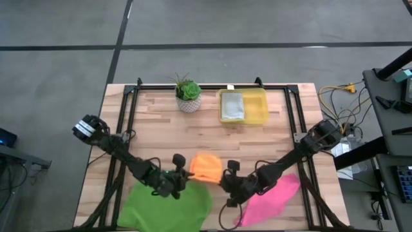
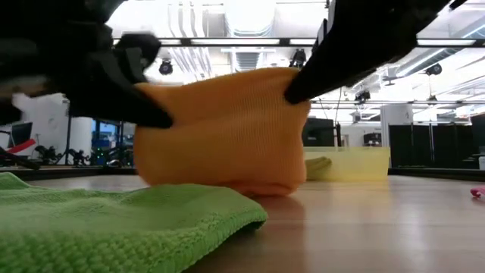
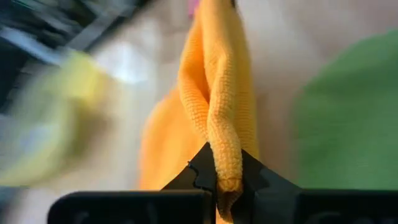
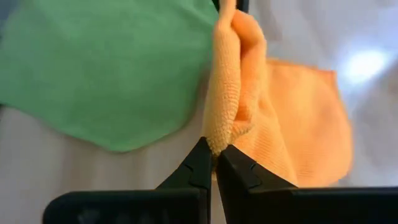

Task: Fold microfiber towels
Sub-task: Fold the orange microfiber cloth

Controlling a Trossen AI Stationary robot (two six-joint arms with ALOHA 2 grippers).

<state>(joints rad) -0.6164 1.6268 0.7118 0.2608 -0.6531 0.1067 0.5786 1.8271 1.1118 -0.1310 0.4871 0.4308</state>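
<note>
The orange towel [image 1: 206,167] sits bunched between my two grippers near the table's front middle; its lower part rests on the table [image 2: 227,178]. My left gripper [image 1: 187,173] is shut on its left side. My right gripper [image 1: 224,175] is shut on its right side. The bright green towel [image 1: 166,205] lies flat at the front left. The hot pink towel [image 1: 271,198] lies at the front right. The light grey towel [image 1: 233,106] lies in the yellow bin. My left gripper pinches a bunched fold of the orange towel's upper edge [image 3: 225,167] between its two fingers, coming slanting down from the table's left. The cloth runs away from the fingers toward the other gripper. My right gripper pinches a bunched fold of the orange towel's upper edge [image 4: 216,135] between its two fingers, coming slanting down from the table's right. The towel's upper edge is raised; its lower part lies on the table.
A potted plant [image 1: 188,94] stands at the table's far middle. The translucent yellow bin [image 1: 252,106] stands to its right. Bare wood lies between these and the towels. Black rails run along the table's left and right sides.
</note>
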